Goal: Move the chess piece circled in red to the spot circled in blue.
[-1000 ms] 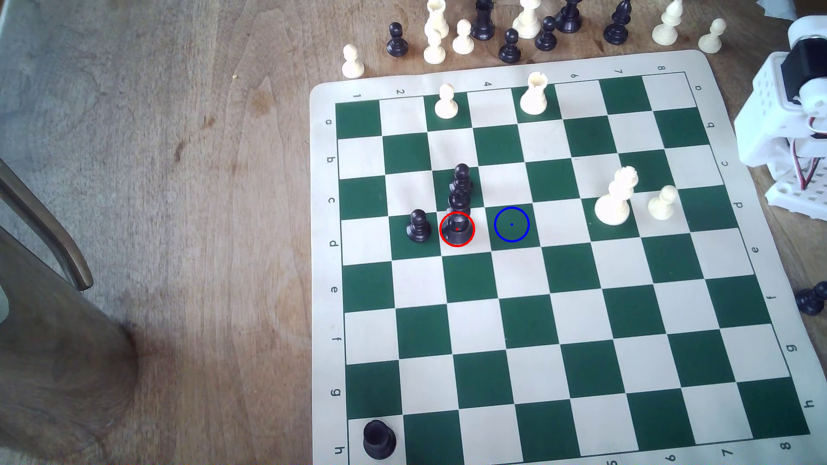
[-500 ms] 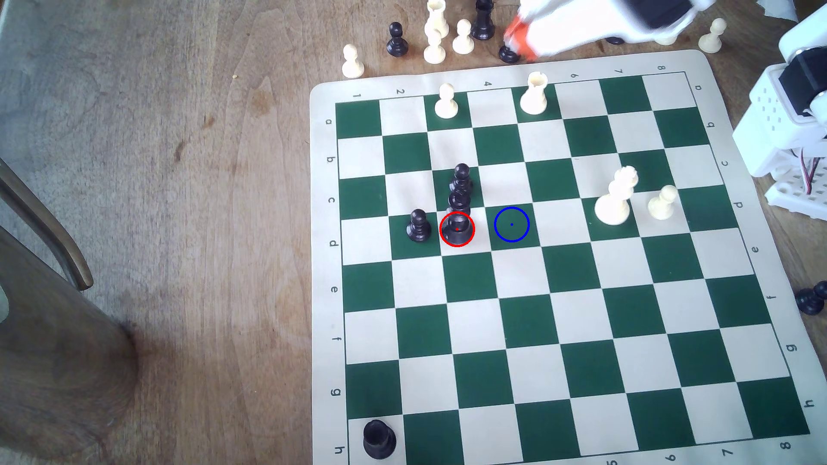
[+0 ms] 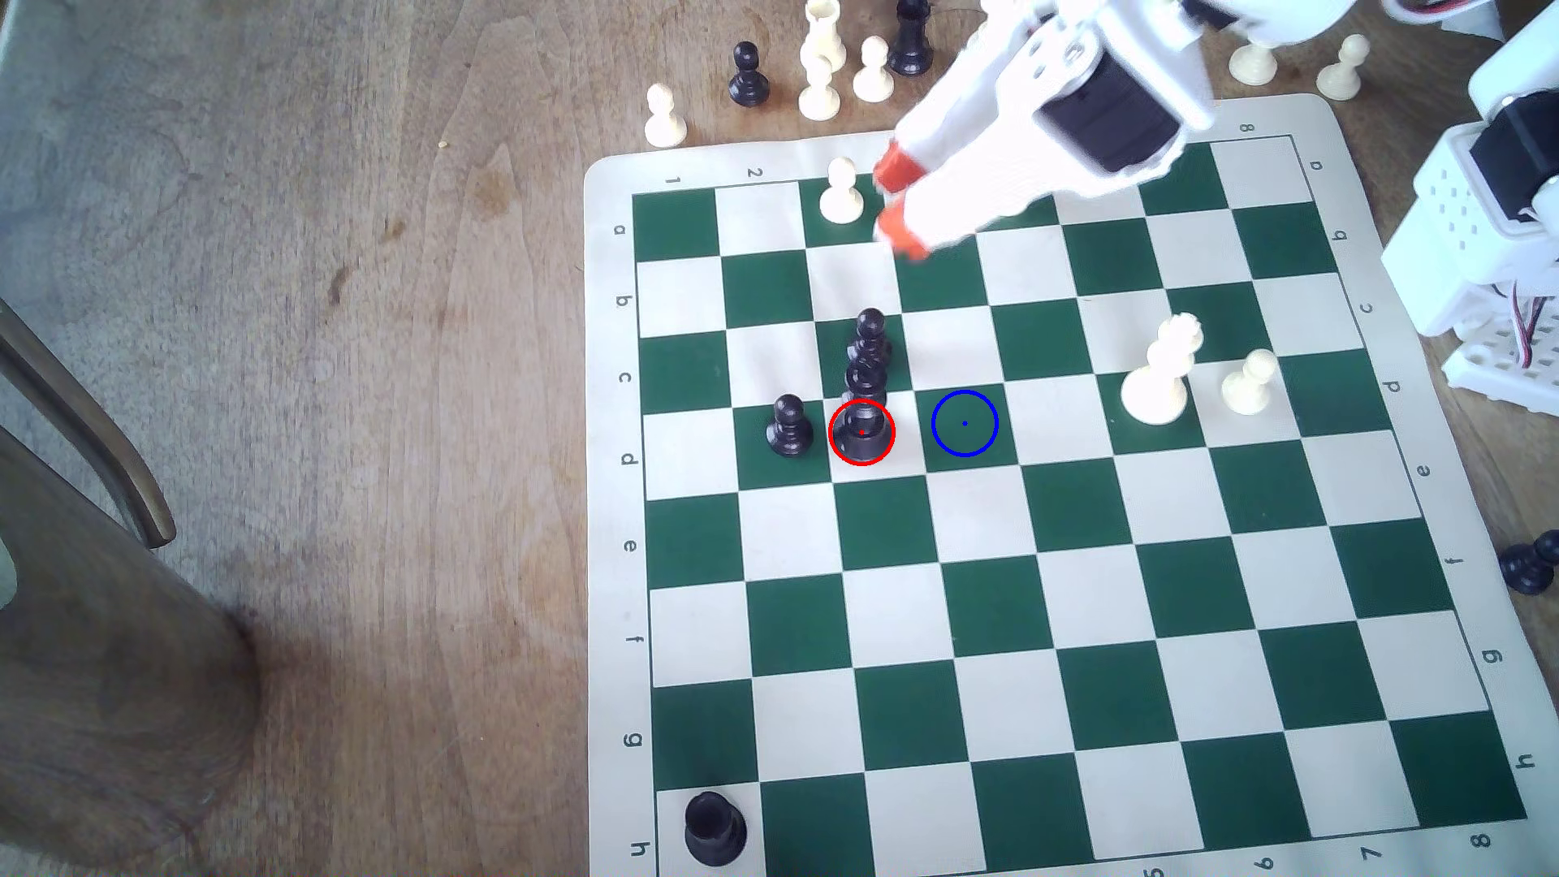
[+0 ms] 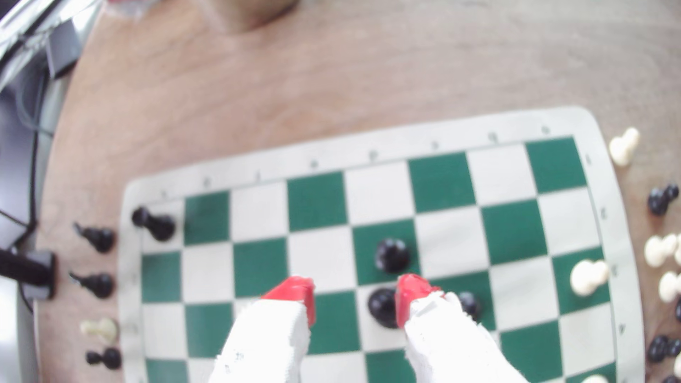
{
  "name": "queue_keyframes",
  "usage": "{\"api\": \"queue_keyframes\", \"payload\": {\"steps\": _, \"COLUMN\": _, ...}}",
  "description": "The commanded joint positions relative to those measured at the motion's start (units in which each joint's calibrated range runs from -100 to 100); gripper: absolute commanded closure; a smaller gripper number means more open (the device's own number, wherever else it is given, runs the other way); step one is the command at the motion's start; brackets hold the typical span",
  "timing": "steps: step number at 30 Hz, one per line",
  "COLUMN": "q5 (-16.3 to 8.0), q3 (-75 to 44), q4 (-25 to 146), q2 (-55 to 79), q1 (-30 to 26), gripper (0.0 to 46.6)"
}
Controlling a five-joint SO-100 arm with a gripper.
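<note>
Black and glossy, the chess piece (image 3: 862, 426) stands upright on a cream square of the board (image 3: 612, 472), ringed in red, with its tall body leaning up the picture toward the far side in the exterior view. Just on the exterior view's right of it lies the spot (image 3: 964, 423), a dark green square with a thin blue ring and centre dot; nothing stands on it. A black pawn (image 3: 790, 427) sits on the green square just to the exterior view's left of the chess piece.

I see my gripper (image 3: 896, 201) over the far rows of the board, well apart from the chess piece, its two orange-red fingertips (image 3: 892, 165) spread with a clear gap and nothing between them. A white pawn (image 3: 841, 192) stands just to the exterior view's left of those tips. In the wrist view the gripper (image 4: 353, 300) is partly open above the squares, one red fingertip crossing in front of a dark piece I cannot identify through the blur.

A black rook (image 3: 714, 828) stands in the near left corner square in the exterior view. More pieces, white and black, stand off the board on the wooden table (image 3: 337, 337) on the far side.
</note>
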Motion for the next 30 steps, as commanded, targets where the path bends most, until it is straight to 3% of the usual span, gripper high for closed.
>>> {"api": "queue_keyframes", "payload": {"steps": 1, "q5": 0.7, "q3": -4.0, "q4": -0.8, "q2": 3.7, "q1": 0.2, "gripper": 32.0}}
{"api": "queue_keyframes", "payload": {"steps": 6, "q5": 1.1, "q3": -9.7, "q4": 2.3, "q2": 10.6, "q1": 0.4, "gripper": 32.3}}
{"api": "queue_keyframes", "payload": {"steps": 10, "q5": 1.1, "q3": -16.0, "q4": 6.4, "q2": 16.1, "q1": 0.1, "gripper": 29.7}}
{"api": "queue_keyframes", "payload": {"steps": 20, "q5": 1.5, "q3": -16.6, "q4": 4.4, "q2": 19.6, "q1": 1.1, "gripper": 22.2}}
{"api": "queue_keyframes", "payload": {"steps": 30, "q5": 1.7, "q3": -14.6, "q4": 2.8, "q2": 22.8, "q1": 2.2, "gripper": 23.0}}
